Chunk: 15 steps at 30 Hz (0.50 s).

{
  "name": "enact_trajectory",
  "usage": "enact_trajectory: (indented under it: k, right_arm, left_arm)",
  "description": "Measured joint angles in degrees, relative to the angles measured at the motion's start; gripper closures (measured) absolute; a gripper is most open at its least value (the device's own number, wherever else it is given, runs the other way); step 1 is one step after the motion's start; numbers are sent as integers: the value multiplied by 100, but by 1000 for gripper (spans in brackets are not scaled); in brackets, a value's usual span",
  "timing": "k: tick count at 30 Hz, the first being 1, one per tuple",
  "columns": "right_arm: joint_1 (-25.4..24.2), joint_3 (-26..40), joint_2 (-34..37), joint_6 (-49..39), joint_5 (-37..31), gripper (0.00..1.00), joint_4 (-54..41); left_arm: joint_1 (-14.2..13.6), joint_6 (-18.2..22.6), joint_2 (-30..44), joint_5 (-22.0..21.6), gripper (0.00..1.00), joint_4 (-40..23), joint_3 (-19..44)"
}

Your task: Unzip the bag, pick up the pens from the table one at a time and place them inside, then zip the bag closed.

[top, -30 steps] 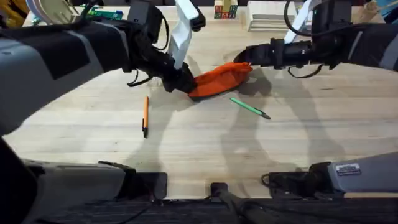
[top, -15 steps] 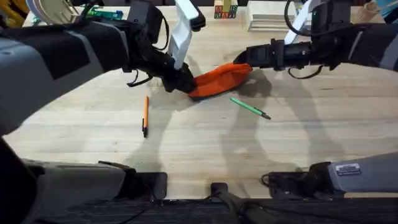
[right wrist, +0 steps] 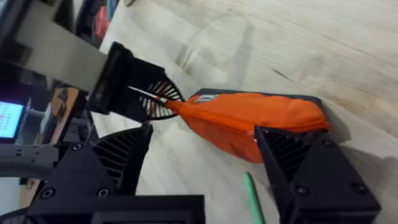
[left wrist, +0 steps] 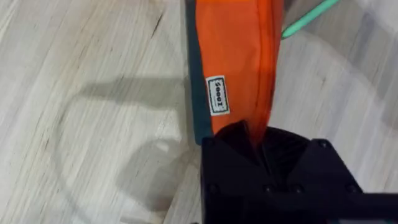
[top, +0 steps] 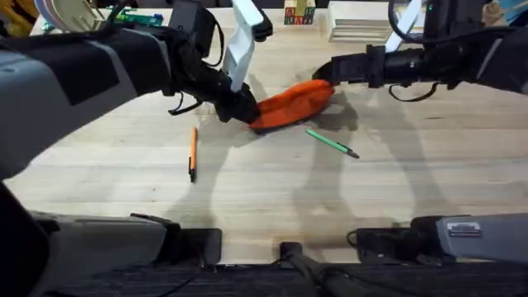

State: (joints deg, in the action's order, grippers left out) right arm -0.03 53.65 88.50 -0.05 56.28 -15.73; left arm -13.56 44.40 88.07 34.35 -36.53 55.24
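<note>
The orange bag (top: pixel 293 102) lies on the table (top: pixel 264 190), slightly raised at its left end. My left gripper (top: pixel 246 113) is shut on that end; the left wrist view shows the bag (left wrist: pixel 235 56) pinched in the black fingers (left wrist: pixel 252 134). My right gripper (top: pixel 324 74) hovers at the bag's right end, open, its two fingers standing wide apart on either side of the bag (right wrist: pixel 249 115). The green pen (top: pixel 332 143) lies just in front of the bag. The orange pen (top: pixel 192 153) lies farther left on the wood.
Coloured blocks (top: pixel 299 15) and a white stack (top: pixel 355 25) sit along the table's far edge. More clutter (top: pixel 132 16) is at the back left. Bare wood stretches across the front half of the table.
My right gripper has shifted slightly up and away from the bag's right end. The left gripper, the bag and both pens have stayed put.
</note>
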Motion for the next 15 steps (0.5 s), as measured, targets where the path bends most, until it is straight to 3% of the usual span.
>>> enact_trajectory:
  k: [7,15]
  right_arm:
    - [2,97,-241,-25,112,5,-411]
    - [2,101,-446,-291,-242,5,-748]
  left_arm:
    - [-2,0,0,6,958,0,0]
    - [-2,2,0,8,958,0,0]
